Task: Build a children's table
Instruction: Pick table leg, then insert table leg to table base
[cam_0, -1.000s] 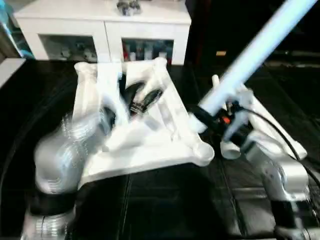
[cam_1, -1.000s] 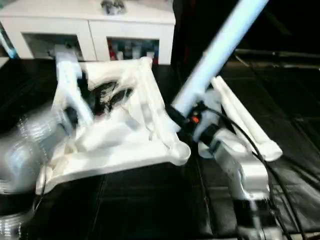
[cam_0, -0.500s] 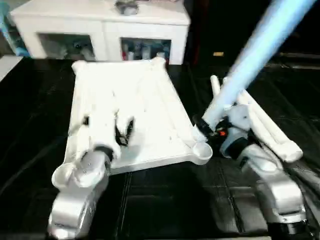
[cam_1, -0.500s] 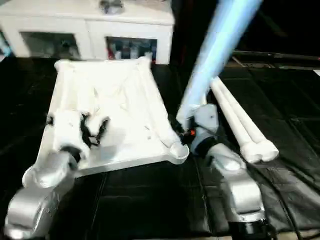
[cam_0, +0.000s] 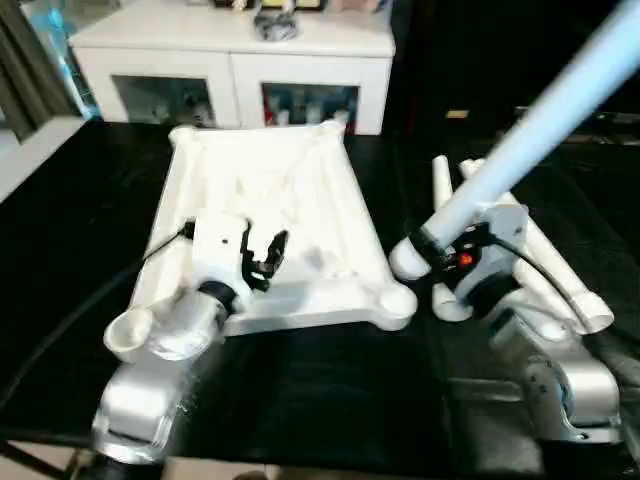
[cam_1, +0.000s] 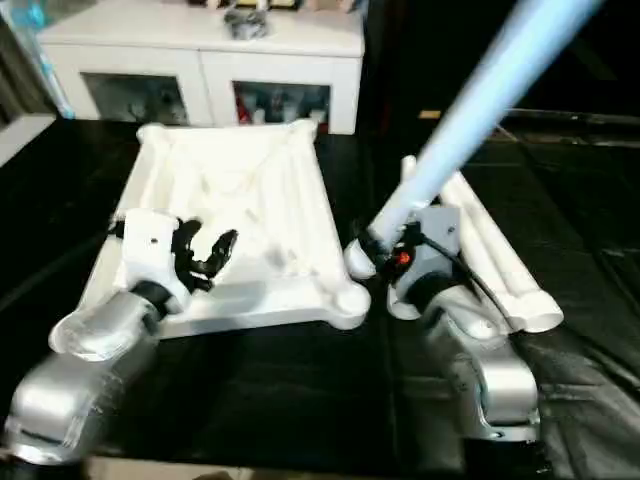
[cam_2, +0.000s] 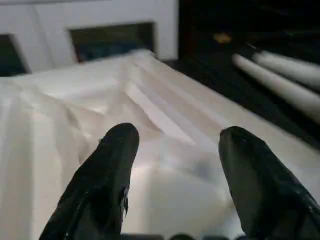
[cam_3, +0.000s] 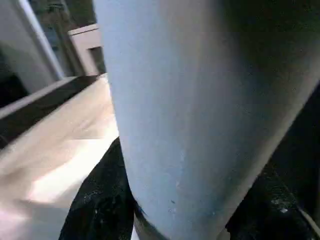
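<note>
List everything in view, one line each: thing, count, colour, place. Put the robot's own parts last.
Table top: one, white, ribbed underside up, on the black surface ahead.
Held leg: one, white tube, rising to the upper right from the right hand, its lower end beside the top's near right corner socket.
Loose legs: at least two, white, lying side by side to the right of the top.
Cabinet: one, white with glass doors, behind the top.
Left hand: black fingers open, over the top's near part.
Right hand: shut on the held leg.
</note>
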